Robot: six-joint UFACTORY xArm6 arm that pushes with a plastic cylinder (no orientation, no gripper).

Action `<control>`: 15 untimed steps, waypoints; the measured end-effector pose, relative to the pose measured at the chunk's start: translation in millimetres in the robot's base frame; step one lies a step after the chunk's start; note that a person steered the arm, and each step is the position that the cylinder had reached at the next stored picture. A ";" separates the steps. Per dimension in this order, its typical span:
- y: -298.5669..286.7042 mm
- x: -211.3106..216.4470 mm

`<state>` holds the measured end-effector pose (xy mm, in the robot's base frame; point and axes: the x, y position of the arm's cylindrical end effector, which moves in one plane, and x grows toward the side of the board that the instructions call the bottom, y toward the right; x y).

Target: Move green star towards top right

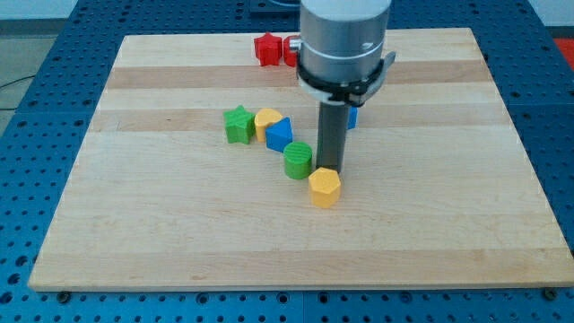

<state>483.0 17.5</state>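
My tip [329,169], a bare rod holding nothing, touches the yellow hexagon [325,187], right of the green star [238,124]; sweeping left risks shoving the green cylinder [299,160].

My body shows as a broad, smooth, light-grey metal cylinder [345,31], cut off by the view's top. A black ring clamp [341,79] bands its lower edge (small lugs jut at each side). Beneath hangs my straight dark-grey rod [332,135], slimmer and matte, ending in my tip [330,169].
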 end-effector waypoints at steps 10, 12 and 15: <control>-124.0 -60.0; -158.1 -60.9; -91.8 -92.5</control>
<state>390.4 -74.3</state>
